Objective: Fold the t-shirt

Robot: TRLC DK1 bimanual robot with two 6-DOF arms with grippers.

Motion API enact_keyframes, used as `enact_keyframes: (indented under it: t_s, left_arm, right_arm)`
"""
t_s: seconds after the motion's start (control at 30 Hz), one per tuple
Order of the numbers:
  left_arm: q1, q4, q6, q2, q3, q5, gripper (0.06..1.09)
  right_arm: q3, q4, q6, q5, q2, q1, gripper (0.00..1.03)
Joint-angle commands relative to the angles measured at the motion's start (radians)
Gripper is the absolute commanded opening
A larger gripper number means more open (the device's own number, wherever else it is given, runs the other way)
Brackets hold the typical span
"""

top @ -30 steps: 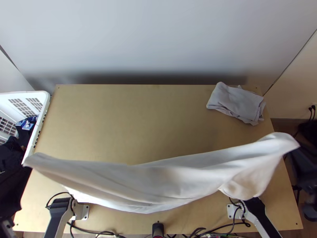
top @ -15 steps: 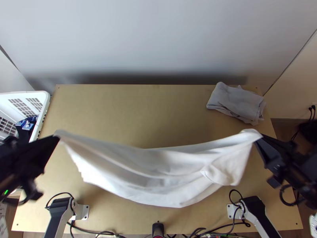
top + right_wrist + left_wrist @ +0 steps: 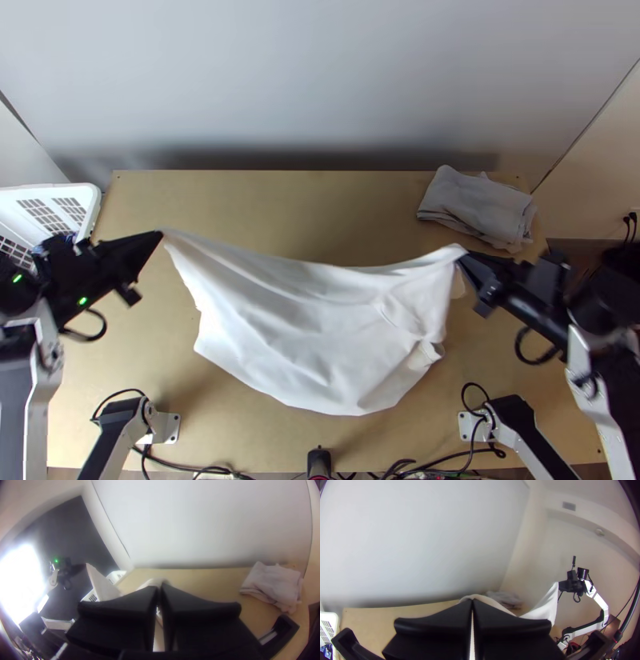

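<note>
The white t-shirt (image 3: 312, 320) hangs stretched between both grippers above the middle of the table, its top edge sagging and its lower part draping toward the near edge. My left gripper (image 3: 160, 234) is shut on one upper corner at the left; in the left wrist view the left gripper (image 3: 472, 602) has its fingers together with cloth (image 3: 480, 597) just beyond the tips. On the right, my right gripper (image 3: 464, 256) is shut on the other upper corner. The right wrist view shows the right gripper (image 3: 160, 586) with white cloth (image 3: 151, 582) at its tips.
A folded grey cloth (image 3: 478, 208) lies at the table's back right corner. The white basket (image 3: 88, 208) stands at the left edge with dark items inside. Cables run along the near edge. Bare wood of the table (image 3: 264, 200) lies behind the shirt.
Both grippers have come inward and toward the table's far side, carrying the shirt's corners. The shirt spans less width now, and its lower part hangs more fully below the top edge.
</note>
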Motion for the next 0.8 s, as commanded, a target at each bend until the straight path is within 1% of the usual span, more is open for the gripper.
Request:
enact_keyframes:
  t_s: [0.0, 0.07, 0.1, 0.23, 0.37, 0.57, 0.67, 0.77]
  left_arm:
    - [-0.007, 0.162, 0.088, 0.214, -0.112, -0.077, 0.09]
    - [-0.007, 0.194, 0.119, 0.29, -0.113, -0.112, 0.09]
    - [-0.01, 0.223, 0.122, 0.328, -0.113, -0.126, 0.09]
    - [-0.056, 0.298, 0.133, 0.469, -0.101, -0.206, 0.09]
    - [-0.111, 0.344, 0.165, 0.579, -0.08, -0.273, 0.09]
    - [-0.128, 0.358, 0.18, 0.757, 0.0, -0.307, 0.09]
    - [-0.14, 0.364, 0.205, 0.826, 0.045, -0.355, 0.09]
    - [-0.139, 0.364, 0.208, 0.9, 0.095, -0.375, 0.09]
  right_arm:
    - [-0.086, 0.122, -0.063, 0.017, 0.19, -0.029, 0.03]
    - [-0.092, 0.174, -0.085, 0.03, 0.267, -0.033, 0.03]
    - [-0.092, 0.189, -0.109, 0.033, 0.308, -0.041, 0.03]
    - [-0.089, 0.289, -0.154, 0.037, 0.487, -0.091, 0.03]
    - [-0.071, 0.359, -0.195, 0.056, 0.604, -0.108, 0.03]
    - [-0.024, 0.402, -0.207, 0.066, 0.705, -0.122, 0.03]
    - [-0.001, 0.418, -0.214, 0.067, 0.745, -0.133, 0.03]
    - [0.026, 0.422, -0.226, 0.069, 0.79, -0.142, 0.03]
